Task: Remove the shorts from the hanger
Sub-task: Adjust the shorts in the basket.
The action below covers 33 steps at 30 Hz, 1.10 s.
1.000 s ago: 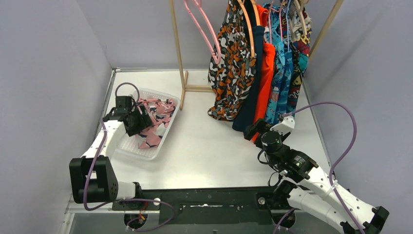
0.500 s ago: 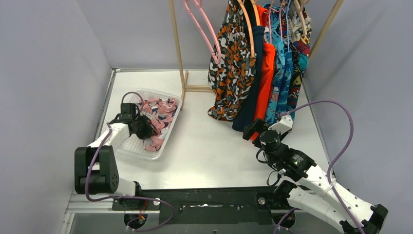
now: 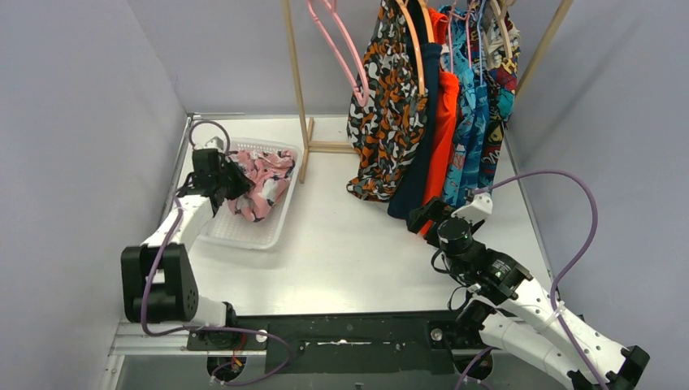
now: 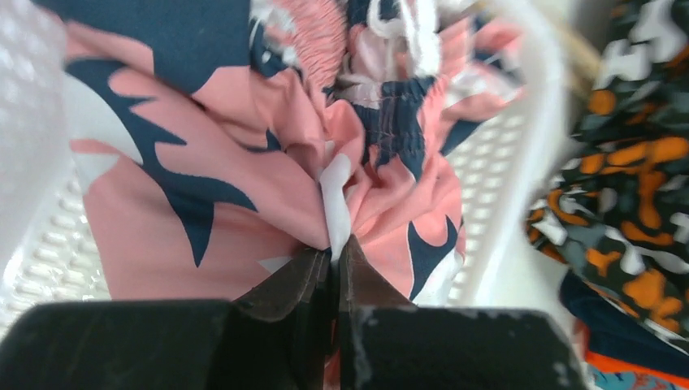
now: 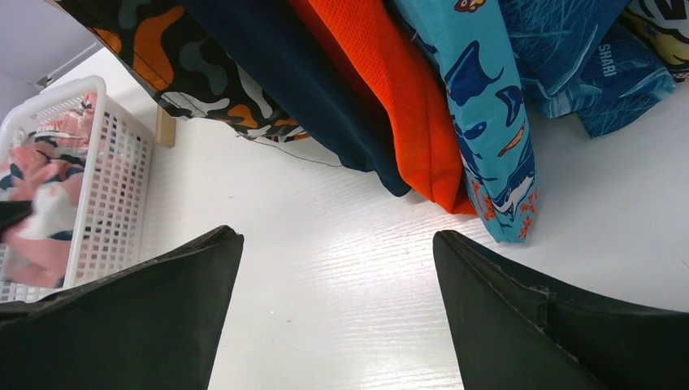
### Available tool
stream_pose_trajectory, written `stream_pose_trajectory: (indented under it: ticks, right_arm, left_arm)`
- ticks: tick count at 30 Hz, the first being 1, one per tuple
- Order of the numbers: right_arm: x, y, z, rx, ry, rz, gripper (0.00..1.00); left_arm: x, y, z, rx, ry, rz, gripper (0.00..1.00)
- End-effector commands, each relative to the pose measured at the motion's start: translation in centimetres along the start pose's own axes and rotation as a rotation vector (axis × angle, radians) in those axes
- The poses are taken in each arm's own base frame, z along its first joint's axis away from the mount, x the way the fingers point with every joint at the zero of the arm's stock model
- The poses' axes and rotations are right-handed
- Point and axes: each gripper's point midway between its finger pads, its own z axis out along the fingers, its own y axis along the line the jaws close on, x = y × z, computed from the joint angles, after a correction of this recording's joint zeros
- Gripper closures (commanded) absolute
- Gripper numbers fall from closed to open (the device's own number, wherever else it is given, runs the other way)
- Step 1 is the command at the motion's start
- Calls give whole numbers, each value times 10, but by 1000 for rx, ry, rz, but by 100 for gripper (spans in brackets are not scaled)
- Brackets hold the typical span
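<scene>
The pink shorts (image 3: 262, 180) with navy-white print lie bunched in the white basket (image 3: 244, 231). My left gripper (image 3: 230, 184) is shut on a fold of them; the left wrist view shows the fingertips (image 4: 335, 248) pinching pink cloth (image 4: 244, 162). Still on hangers are the black-orange shorts (image 3: 388, 114), navy shorts (image 3: 418, 162), orange-red shorts (image 3: 440, 138) and teal-blue shorts (image 3: 471, 130). My right gripper (image 3: 422, 218) stands open low over the table below their hems, nothing between its fingers (image 5: 337, 236).
An empty pink hanger (image 3: 337, 41) hangs on the wooden rack, whose post (image 3: 296, 89) stands just right of the basket. Grey walls close in left and right. The basket rim (image 4: 520, 162) lies between the left gripper and the black-orange shorts (image 4: 634, 162).
My left gripper has shut on the pink shorts and drawn them toward the far end of the basket, bunching them up. The right arm has barely moved.
</scene>
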Motion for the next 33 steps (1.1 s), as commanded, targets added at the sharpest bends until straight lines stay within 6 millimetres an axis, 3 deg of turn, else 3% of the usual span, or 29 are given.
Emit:
stream_pose_trajectory:
  ticks: [1, 4, 7, 16, 20, 22, 27, 32, 33]
  right_arm:
    - [-12, 6, -1, -8, -36, 34, 9]
    - [-14, 6, -2, -6, -34, 30, 9]
    - [-20, 6, -5, -1, -45, 24, 9]
    - [-60, 36, -27, -157, -126, -49, 8]
    - [-69, 49, -31, -212, -144, -96, 8]
    - [-69, 55, -30, -228, -138, -129, 8]
    - [-80, 91, -40, -364, -131, -165, 8]
    - [-90, 136, -60, -613, -177, -180, 5]
    - [-90, 143, -57, -608, -150, -205, 5]
  left_arm:
    - [51, 46, 38, -122, 130, -94, 100]
    - [84, 58, 47, -133, 211, -155, 100]
    - [90, 62, 43, -148, 206, -169, 100]
    - [50, 45, 3, -142, 91, -90, 49]
    - [27, 36, -26, -141, -5, 0, 38]
    - [17, 34, -40, -158, -54, 30, 24]
    - [0, 14, -68, -87, -142, 94, 22]
    - [-1, 2, -80, -31, -157, 151, 21]
    - [-1, 3, -82, -33, -159, 161, 21]
